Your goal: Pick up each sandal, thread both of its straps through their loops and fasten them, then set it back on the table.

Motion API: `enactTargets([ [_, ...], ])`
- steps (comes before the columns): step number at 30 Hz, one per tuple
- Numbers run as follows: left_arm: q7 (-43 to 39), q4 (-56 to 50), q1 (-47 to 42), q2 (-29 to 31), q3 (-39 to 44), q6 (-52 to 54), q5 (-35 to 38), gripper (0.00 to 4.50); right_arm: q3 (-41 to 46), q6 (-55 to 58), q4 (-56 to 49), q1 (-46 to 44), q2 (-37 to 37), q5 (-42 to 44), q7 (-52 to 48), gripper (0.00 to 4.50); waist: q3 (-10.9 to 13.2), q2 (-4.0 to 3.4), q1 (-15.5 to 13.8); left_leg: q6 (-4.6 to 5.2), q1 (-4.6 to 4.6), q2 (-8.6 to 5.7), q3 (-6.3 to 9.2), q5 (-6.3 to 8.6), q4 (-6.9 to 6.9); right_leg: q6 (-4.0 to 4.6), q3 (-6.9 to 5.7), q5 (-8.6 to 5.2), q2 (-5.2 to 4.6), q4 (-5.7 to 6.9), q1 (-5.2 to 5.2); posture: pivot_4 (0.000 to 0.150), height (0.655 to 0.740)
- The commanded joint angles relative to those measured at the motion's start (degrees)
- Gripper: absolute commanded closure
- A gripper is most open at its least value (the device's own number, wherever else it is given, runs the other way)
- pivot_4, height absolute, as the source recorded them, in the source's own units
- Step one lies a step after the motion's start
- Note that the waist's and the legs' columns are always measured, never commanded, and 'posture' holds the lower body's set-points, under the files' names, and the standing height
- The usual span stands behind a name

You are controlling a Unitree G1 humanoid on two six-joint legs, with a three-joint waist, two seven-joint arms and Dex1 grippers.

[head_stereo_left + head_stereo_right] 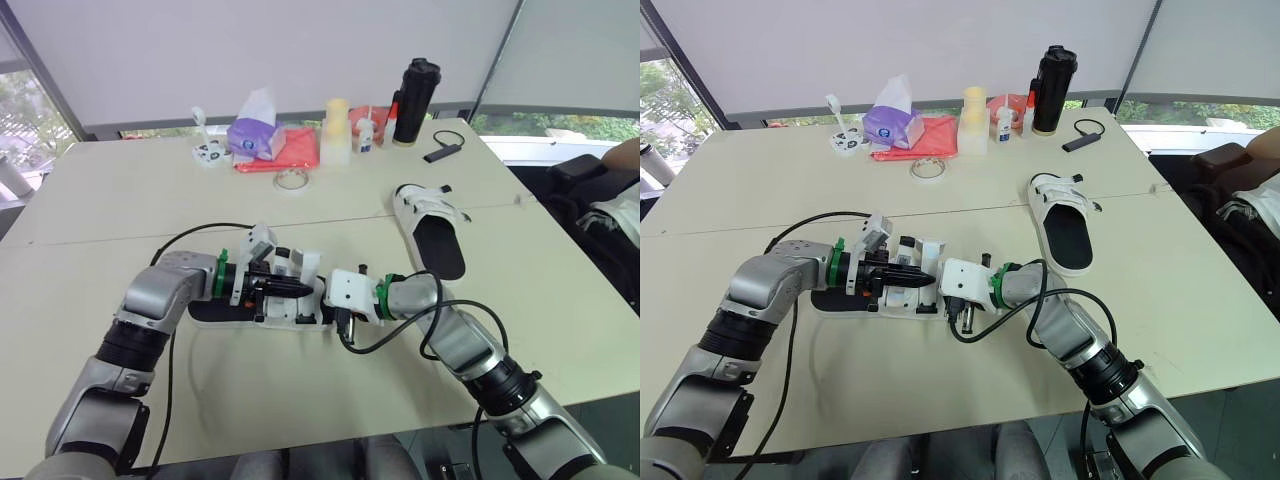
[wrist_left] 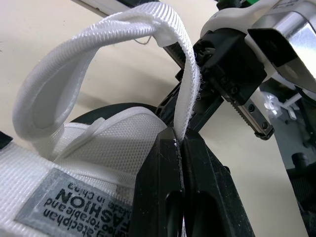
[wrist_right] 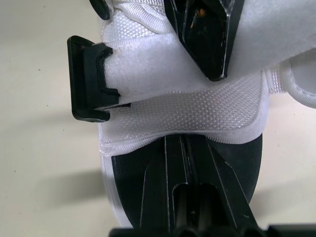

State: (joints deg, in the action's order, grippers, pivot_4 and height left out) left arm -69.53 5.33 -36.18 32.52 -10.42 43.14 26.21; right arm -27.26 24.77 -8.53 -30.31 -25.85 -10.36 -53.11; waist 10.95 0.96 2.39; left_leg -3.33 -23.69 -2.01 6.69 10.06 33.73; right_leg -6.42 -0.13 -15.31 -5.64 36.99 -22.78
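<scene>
The pale table takes up most of the head view. The second sandal lies on it at the right of centre, close beside the right arm. The near sandal is at the lower centre of the frame, between the two grippers, with its sole low over the table or on it; which one cannot be told.

The left gripper has its jaws clenched on the white strap, which rises from them in a tall open bow. The right gripper has its jaws pinched on the edge of the mesh flap of the same sandal. Just beside this flap, a black loop sits at the end of a white band.

The step in hand seems to be the threading of this strap. To do it well, the right gripper should probably keep the sandal firm, so that the loop does not turn. The left gripper should hold the strap flat, without a twist, bring its free end in line with the slot, and pull gently along it.
</scene>
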Motion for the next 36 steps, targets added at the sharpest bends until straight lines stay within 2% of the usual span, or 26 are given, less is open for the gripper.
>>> enactTargets([
  [1, -0.31, -1.71, 0.58, 0.00, -0.42, -0.78, 0.03, 4.49, -2.00, 0.86, 1.98, 0.85, 0.02, -0.67, -0.42, 4.50, 0.00, 0.00, -0.01, 0.00, 0.00, 0.00, 0.00, 0.00, 0.00, 0.00, 0.00, 0.00, 0.00, 0.00, 0.00, 0.150, 0.7400],
  [10, -0.10, -2.70, 3.75, -1.25, 0.49, -11.74, -1.99, 4.49, -2.11, 0.75, 1.95, 0.91, 0.14, -0.74, -0.36, 4.50, 0.00, 0.00, -0.08, -0.01, 0.00, 0.00, 0.00, 0.00, 0.00, 0.02, 0.00, 0.00, -0.01, -0.01, 0.00, 0.150, 0.7400],
  [25, -4.08, -7.66, 5.75, -1.18, 3.12, -14.45, 2.19, 4.49, -2.15, 0.57, 2.11, 0.85, 0.18, -0.81, -0.40, 4.50, 0.00, 0.00, -0.11, -0.01, -0.01, 0.00, 0.00, 0.00, -0.01, 0.04, 0.00, -0.02, -0.02, -0.04, 0.00, 0.150, 0.7400],
  [29, -5.05, -7.38, 8.12, 0.89, 1.33, -17.41, -0.94, 4.49, -2.19, 0.54, 2.23, 0.89, 0.34, -0.83, -0.28, 4.50, 0.00, 0.00, -0.02, -0.01, -0.01, 0.00, 0.00, 0.00, -0.02, 0.04, 0.00, -0.02, -0.03, -0.05, 0.00, 0.150, 0.7400],
  [36, -3.64, -3.57, 9.27, 0.44, 0.14, -23.79, -5.24, 4.49, -2.04, 0.55, 2.29, 0.75, 0.32, -0.72, -0.42, 4.50, 0.00, -0.01, 0.01, -0.01, -0.01, 0.00, 0.00, 0.01, -0.04, 0.05, 0.00, -0.02, -0.03, -0.06, -0.01, 0.150, 0.7400],
])
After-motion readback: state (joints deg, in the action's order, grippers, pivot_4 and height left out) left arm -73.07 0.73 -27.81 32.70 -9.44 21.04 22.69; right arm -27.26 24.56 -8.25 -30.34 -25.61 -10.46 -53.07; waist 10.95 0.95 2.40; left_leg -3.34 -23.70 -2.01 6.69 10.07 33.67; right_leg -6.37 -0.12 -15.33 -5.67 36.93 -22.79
